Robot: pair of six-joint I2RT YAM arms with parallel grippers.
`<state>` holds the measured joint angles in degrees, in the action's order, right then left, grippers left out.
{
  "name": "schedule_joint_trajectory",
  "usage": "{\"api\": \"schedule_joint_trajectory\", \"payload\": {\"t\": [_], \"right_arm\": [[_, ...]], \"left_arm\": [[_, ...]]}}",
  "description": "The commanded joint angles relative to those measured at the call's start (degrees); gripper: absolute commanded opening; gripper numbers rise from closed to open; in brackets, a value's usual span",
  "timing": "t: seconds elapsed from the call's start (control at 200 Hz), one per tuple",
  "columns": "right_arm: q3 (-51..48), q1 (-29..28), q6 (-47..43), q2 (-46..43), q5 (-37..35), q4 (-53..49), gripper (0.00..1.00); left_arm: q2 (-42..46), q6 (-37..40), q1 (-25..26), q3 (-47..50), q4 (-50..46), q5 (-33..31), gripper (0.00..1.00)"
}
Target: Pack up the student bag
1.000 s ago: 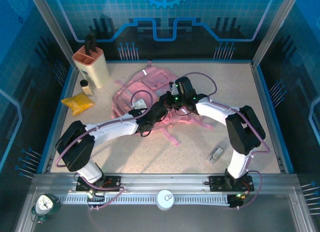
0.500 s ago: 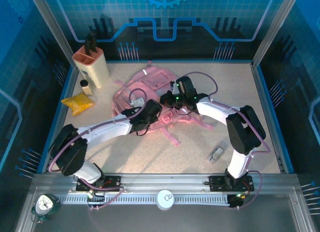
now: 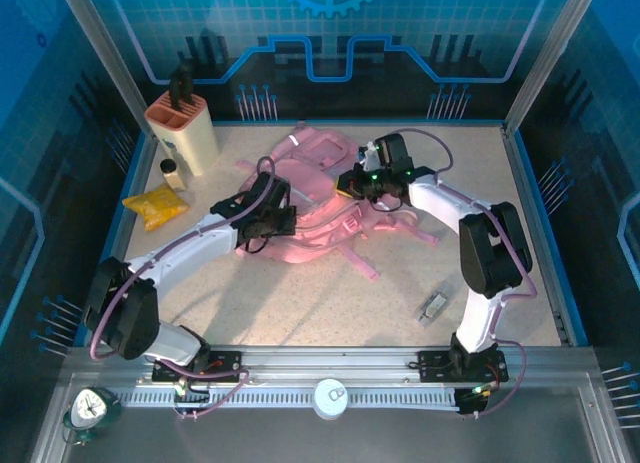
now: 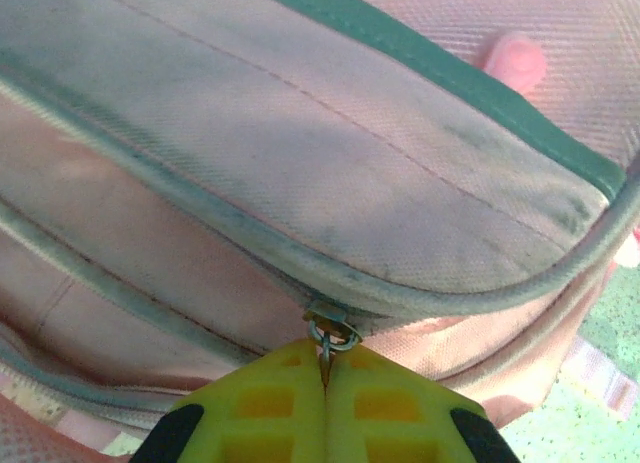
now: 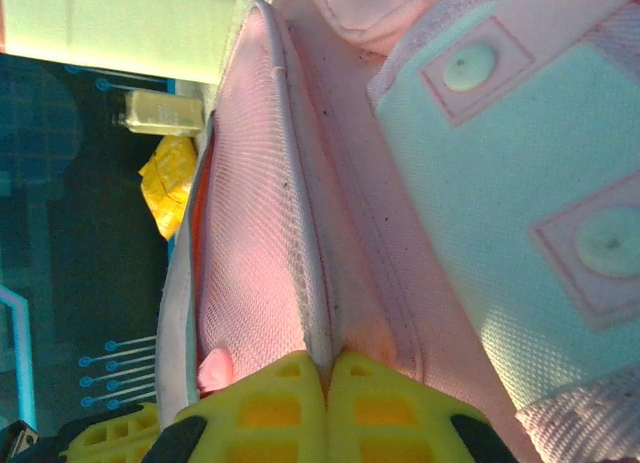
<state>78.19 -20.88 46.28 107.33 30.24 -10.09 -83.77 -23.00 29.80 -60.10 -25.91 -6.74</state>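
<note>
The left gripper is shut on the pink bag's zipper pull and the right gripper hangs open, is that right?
No, the right gripper is shut as well, pinching a seam of the student bag, as the right wrist view shows. The left gripper is shut on the zipper pull.

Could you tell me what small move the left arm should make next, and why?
Probably draw the zip pull along its track. The left gripper is shut on the pull's ring at a seam of the bag, and the right gripper pinches the bag's edge, seemingly bracing it, so the zip could slide open for packing.
</note>
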Motion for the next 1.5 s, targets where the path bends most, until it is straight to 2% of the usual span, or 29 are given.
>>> {"api": "schedule_joint_trajectory", "payload": {"t": [0.0, 0.035, 0.08, 0.105, 0.19, 0.255, 0.325, 0.425, 0.525, 0.675, 0.77, 0.866, 0.906, 0.996, 1.066, 1.161, 1.261, 1.351, 1.411, 1.451, 1.491], "right_arm": [[9.11, 3.69, -6.75, 4.19, 2.62, -4.73, 0.08], [8.82, 4.63, -6.59, 4.14, 4.54, -4.29, 0.19], [7.09, 5.15, -6.55, 2.65, 5.60, -4.62, 0.41], [5.73, 5.28, -6.99, 1.31, 5.20, -5.53, 0.50], [-1.37, 5.84, -8.58, -5.33, 3.30, -6.83, 0.66], [-8.41, 8.62, -4.64, -9.66, 7.73, -1.56, 0.73], [-14.49, 10.55, 0.17, -12.68, 11.82, 3.00, 0.69], [-19.94, 9.74, 3.74, -15.84, 13.33, 5.07, 0.65], [-27.21, 9.72, 13.95, -16.04, 15.95, 18.64, 0.53], [-28.96, 8.94, 14.54, -12.23, 15.31, 20.66, 0.44], [-28.12, 8.71, 13.38, -10.74, 13.58, 20.88, 0.27], [-23.36, 9.23, 7.86, -10.36, 10.91, 13.96, 0.06], [-22.41, 9.71, 6.24, -10.60, 9.87, 11.95, 0.00], [-20.58, 11.15, 3.31, -11.15, 8.70, 8.74, 0.00], [-18.73, 12.33, 0.69, -11.59, 7.05, 5.53, 0.00], [-15.19, 13.41, -2.73, -10.72, 5.68, 1.06, 0.00], [-9.82, 13.58, -5.64, -8.04, 3.26, -3.15, 0.00], [-4.90, 13.39, -5.44, -4.65, 2.25, -2.79, 0.00], [0.80, 13.10, -5.60, -0.82, 1.75, -5.06, 0.00], [4.36, 12.90, -5.96, 1.40, 1.88, -6.72, 0.00], [7.26, 12.54, -6.68, 2.82, 1.37, -8.83, 0.10]], "left_arm": [[-1.64, 2.31, 2.30, -2.32, 2.42, 3.79, 0.00], [-2.69, 1.08, 3.64, -3.24, 4.15, 4.47, 0.00], [-4.59, -0.50, 5.20, -5.17, 5.14, 5.64, 0.00], [-5.52, -1.42, 6.21, -6.36, 5.17, 5.08, 0.00], [-8.83, -5.07, 8.40, -9.43, 5.61, 4.00, 0.00], [-10.78, -5.01, 10.70, -11.30, 7.23, 5.85, 0.00], [-13.50, -3.20, 13.61, -15.15, 6.03, 4.43, 0.00], [-17.71, -5.01, 14.90, -19.35, 4.42, 4.82, 0.00], [-18.68, -6.19, 15.66, -19.05, 7.85, 6.32, 0.00], [-18.93, -5.99, 15.91, -18.83, 9.03, 8.35, 0.00], [-18.78, -3.55, 15.90, -18.82, 7.48, 8.50, 0.00], [-18.39, 0.95, 15.79, -19.68, 1.50, 6.08, 0.00], [-18.13, 2.81, 15.45, -19.88, -1.83, 4.30, 0.00], [-16.55, 5.63, 13.65, -18.13, -7.40, -1.56, 0.00], [-13.86, 6.70, 10.30, -14.11, -8.45, -4.17, 0.00], [-9.22, 7.55, 4.08, -7.84, -6.45, -3.91, 0.00], [-6.59, 8.61, -0.89, -3.13, -2.07, 0.35, 0.00], [-7.36, 8.13, 0.58, -3.22, 0.39, 7.61, 0.00], [-8.63, 6.66, 4.13, -2.96, 4.73, 11.26, 0.00], [-10.35, 6.13, 6.60, -4.34, 5.62, 11.15, 0.00], [-12.62, 5.14, 8.56, -6.89, 5.27, 9.88, 0.00]]}}
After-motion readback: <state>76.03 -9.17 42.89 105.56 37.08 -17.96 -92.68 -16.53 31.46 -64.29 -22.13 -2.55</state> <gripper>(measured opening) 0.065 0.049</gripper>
